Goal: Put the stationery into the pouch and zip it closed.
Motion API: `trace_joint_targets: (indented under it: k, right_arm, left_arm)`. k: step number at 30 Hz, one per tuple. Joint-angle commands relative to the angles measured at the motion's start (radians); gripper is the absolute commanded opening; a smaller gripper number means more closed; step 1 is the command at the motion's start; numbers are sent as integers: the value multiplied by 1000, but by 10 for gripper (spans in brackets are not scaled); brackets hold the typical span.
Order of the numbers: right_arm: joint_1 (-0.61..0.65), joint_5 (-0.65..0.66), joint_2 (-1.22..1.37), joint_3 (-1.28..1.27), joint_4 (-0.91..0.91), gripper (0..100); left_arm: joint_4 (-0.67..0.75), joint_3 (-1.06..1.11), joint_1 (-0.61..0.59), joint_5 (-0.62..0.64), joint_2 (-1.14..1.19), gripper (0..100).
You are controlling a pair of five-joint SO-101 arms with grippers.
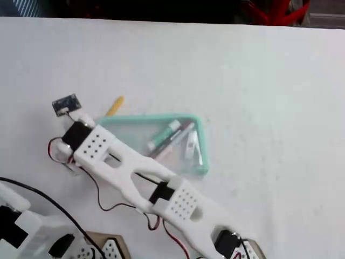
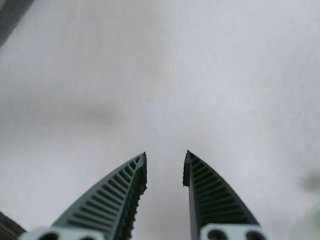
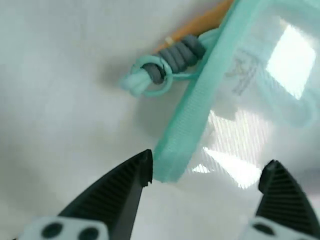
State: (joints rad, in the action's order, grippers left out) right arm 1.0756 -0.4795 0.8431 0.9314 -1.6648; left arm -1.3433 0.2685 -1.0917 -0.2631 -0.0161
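A clear pouch point(image 1: 178, 141) with mint-green trim lies flat on the white table, with a green-and-white marker point(image 1: 164, 135) and other pens inside. A yellow-orange pencil point(image 1: 114, 106) lies at its far left corner, outside the trim. In the right wrist view, my right gripper point(image 3: 209, 170) is open and straddles the pouch's corner point(image 3: 172, 160). Just beyond that corner lies the zipper pull point(image 3: 160, 70), a grey cord on a teal ring, in front of the pencil point(image 3: 200, 22). My left gripper point(image 2: 165, 157) is open over bare table, holding nothing.
The right arm point(image 1: 140, 172) stretches diagonally across the pouch's near edge, trailing red and black wires point(image 1: 102, 199). The left arm's base point(image 1: 32, 226) sits at the near left corner. The table's far edge point(image 1: 172, 21) runs along the back.
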Motion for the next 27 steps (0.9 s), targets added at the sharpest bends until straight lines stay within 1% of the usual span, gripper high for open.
trace_joint_targets:
  k: [1, 6, 14, 16, 19, 22, 27]
  right_arm:
    - [-13, 17, 15, 43, 64, 335]
    - [-18, 83, 87, 60, 87, 334]
    - [-102, 83, 147, 157, 84, 322]
    - [-105, 81, 151, 181, 77, 286]
    - [-56, 78, 148, 244, 53, 241]
    - [-42, 80, 166, 269, 61, 241]
    - [-96, 81, 245, 276, 87, 241]
  left_arm:
    - [12, 14, 67, 12, -7, 142]
    - [12, 21, 84, 12, -7, 141]
    - [12, 25, 168, 9, -5, 140]
    - [12, 26, 185, 11, -4, 140]
    - [12, 26, 202, 12, -4, 140]
    - [12, 26, 203, 9, -4, 140]
    - [18, 26, 217, 8, -2, 140]
